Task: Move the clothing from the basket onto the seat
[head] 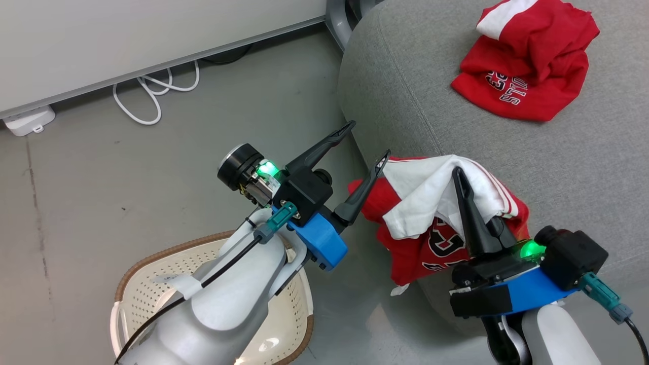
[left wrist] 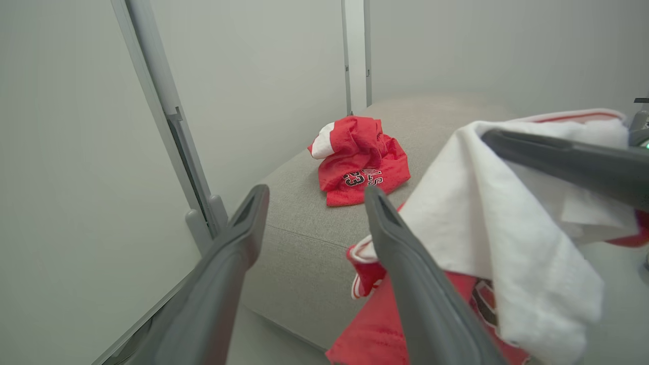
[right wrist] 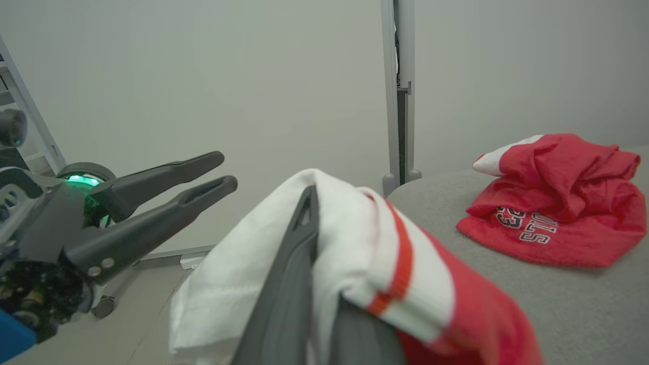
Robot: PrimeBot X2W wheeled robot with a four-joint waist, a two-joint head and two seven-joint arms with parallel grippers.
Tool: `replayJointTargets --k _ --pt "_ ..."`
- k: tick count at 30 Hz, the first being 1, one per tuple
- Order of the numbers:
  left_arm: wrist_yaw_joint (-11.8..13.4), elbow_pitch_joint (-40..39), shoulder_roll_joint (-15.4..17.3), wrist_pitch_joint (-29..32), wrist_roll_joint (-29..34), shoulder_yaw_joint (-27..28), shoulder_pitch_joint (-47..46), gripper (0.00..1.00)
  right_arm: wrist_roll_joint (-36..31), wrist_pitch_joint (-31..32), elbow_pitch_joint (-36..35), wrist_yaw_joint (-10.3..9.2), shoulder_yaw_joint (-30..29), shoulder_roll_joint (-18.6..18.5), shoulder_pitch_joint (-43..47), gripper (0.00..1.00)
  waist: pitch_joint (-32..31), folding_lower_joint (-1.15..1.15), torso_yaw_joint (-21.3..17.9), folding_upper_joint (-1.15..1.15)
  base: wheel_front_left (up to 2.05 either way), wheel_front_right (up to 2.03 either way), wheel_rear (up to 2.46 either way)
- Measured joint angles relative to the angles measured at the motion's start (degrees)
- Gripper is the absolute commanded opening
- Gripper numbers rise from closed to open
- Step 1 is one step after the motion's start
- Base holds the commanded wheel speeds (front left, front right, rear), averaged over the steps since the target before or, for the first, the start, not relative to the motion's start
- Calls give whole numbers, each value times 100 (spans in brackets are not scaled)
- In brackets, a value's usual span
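Right gripper pinching clothing — far jersey reads "23".

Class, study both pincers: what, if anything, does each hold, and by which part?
The right pincer is shut on the red-and-white jersey, pinching its white panel, which drapes over it. The left pincer is open and holds nothing.

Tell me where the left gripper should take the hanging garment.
Likely the garment's loose red corner, coming from the robot's left: it juts toward the open left gripper, past the seat edge, while the right gripper pinches the white fold on top.
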Motion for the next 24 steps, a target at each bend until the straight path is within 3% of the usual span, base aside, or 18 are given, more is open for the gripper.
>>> replayJointTargets --k 5,11,19,24 --pt "1 -82 48 -1 18 73 -38 100 -148 -1 -154 0 -136 1 -316 0 130 0 68 0 0 0 0" --pt "15 -213 129 -1 129 126 -268 100 -297 -1 -505 0 -624 -138 -1294 0 500 0 148 0 0 0 0" --pt "15 -447 376 80 338 85 -812 100 -488 -1 -1056 0 -1773 -817 -3136 0 1398 0 330 0 0 0 0" --pt "15 -577 471 92 416 91 -1098 100 -615 -2 -1121 0 -2477 -1593 -4190 0 2028 1 456 0 0 0 0"
